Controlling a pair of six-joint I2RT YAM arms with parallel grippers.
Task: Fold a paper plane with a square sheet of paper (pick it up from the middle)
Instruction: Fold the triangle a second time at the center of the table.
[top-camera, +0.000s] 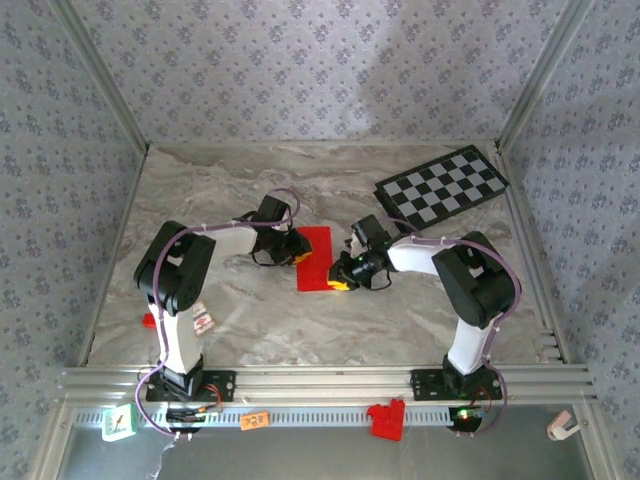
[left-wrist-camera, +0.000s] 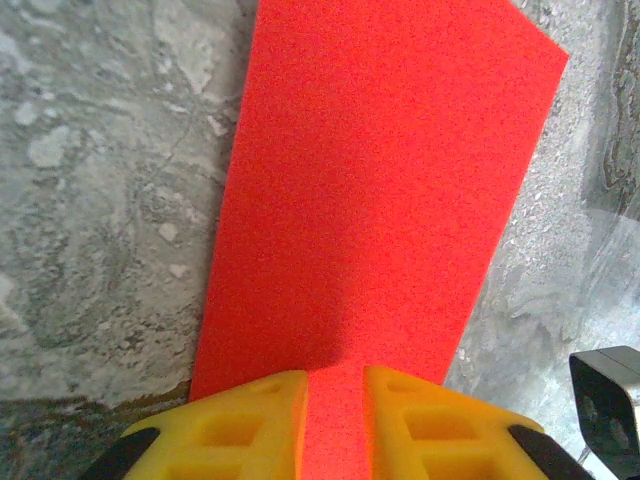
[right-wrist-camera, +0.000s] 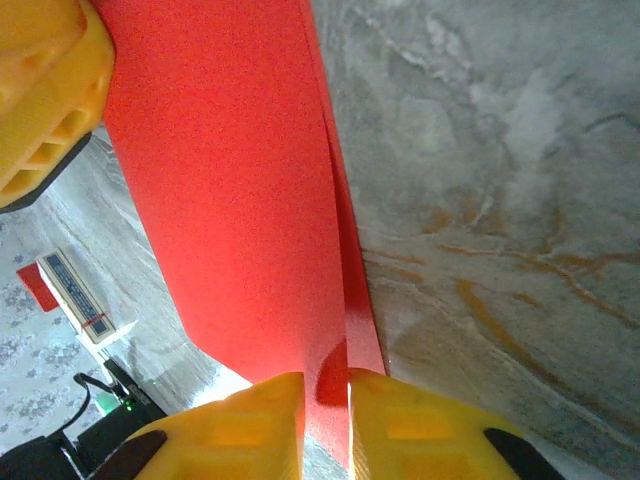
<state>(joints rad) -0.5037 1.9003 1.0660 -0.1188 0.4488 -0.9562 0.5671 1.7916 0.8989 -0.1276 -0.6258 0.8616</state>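
Beyond red paper (top-camera: 314, 258), checkered board (top-camera: 441, 185), well apart

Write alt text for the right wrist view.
A folded square sheet of paper, bright red, runs from the top down into the right gripper between its yellow tips, over a grey marbled table. Yellow fingers of the left gripper sit at the sheet's upper left.

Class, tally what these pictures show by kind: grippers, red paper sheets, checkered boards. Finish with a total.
Grippers: 2 (left gripper, right gripper)
Red paper sheets: 1
Checkered boards: 1
Total: 4
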